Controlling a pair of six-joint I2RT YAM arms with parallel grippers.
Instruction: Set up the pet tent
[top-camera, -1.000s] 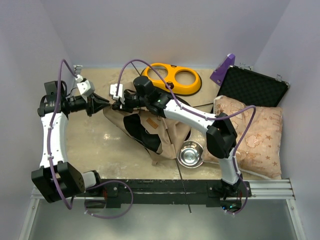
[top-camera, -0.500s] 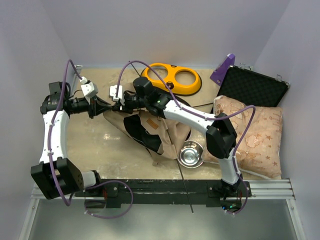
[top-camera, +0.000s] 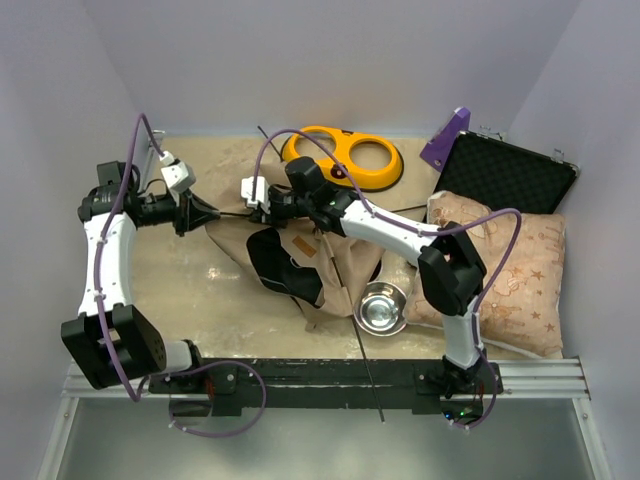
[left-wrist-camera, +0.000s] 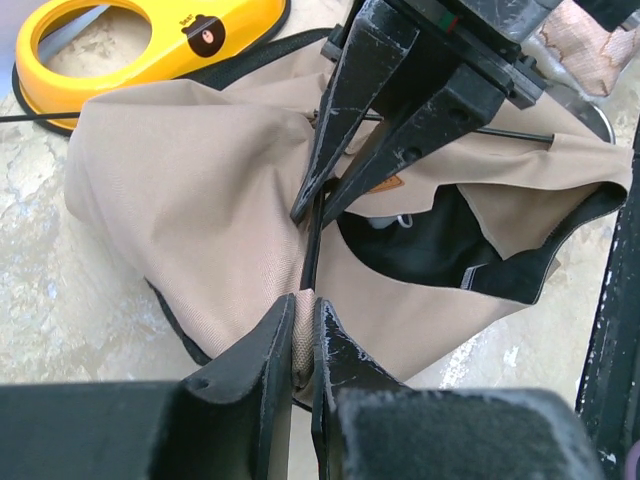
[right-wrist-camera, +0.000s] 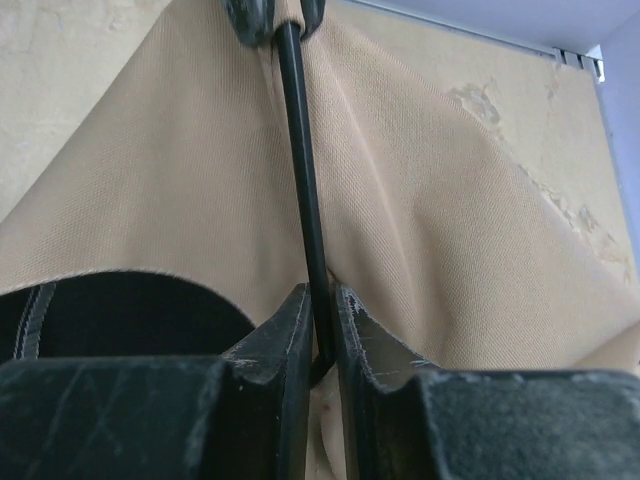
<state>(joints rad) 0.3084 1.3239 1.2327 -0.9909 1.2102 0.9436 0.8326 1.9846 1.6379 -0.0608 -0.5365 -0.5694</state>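
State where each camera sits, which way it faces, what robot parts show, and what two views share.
Top: above and behind the bases, looking down on the table; both arms whole, meeting over the tent.
Left wrist: on the left arm, looking along its jaws, pinched on tent fabric, toward the right jaws and feeder.
Right wrist: on the right arm, looking along its jaws, closed around the pole, toward the left jaws' tips.
Shared: both wrist views see tent and pole from opposite ends.
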